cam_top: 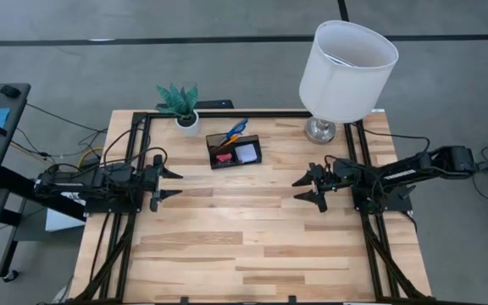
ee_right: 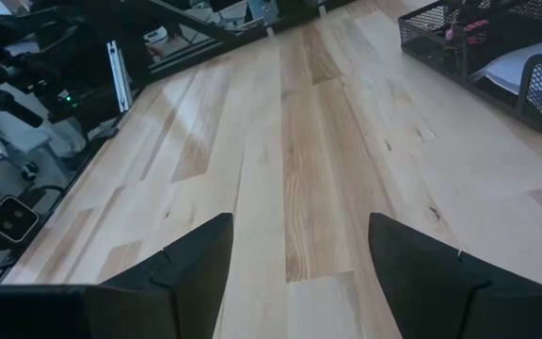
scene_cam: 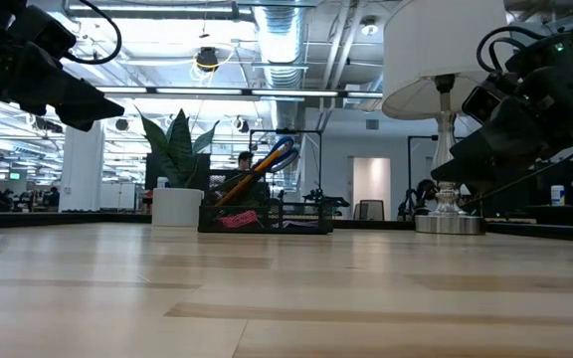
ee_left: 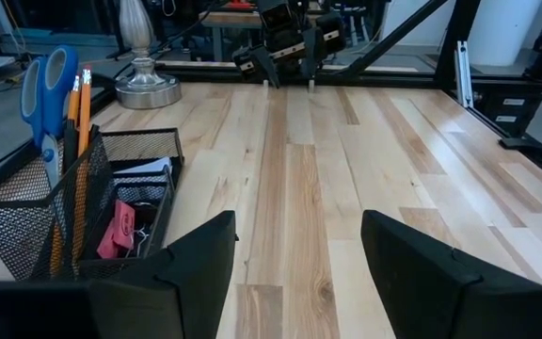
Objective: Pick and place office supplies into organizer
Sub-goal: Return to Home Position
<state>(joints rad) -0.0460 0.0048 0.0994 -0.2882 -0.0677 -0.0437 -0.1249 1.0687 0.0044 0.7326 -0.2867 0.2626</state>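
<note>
Hovering above the pale wood table [cam_top: 252,254], my left gripper [cam_top: 179,185] and right gripper [cam_top: 296,189] face each other from opposite sides, well apart. Each has its fingers [ee_left: 196,273] partly open and grasps nothing. Beyond them, nearer the far edge and roughly midway between my arms, stands the black mesh organizer [cam_top: 235,163], where the supplies lie. Its taller cup section holds one pair of blue-handled scissors [ee_left: 45,80] and two orange pencils [ee_left: 81,104], all leaning, with handles and tips sticking out over the rim. Its lower tray section holds one pink eraser [ee_left: 116,231] and, in the part toward my right arm, one pale note pad [cam_top: 246,152] lying flat. I cannot make out a pen or a clip through the mesh. Just past the organizer's corner on my left-arm side sits one white pot [cam_top: 189,124] with a small green plant [cam_top: 179,99], apart from the organizer. On the other side, at the far edge near my right arm, stands one table lamp [cam_top: 347,59], a white shade over a silvery base. In the low view a person [scene_cam: 244,159] sits in the room behind the organizer.
</note>
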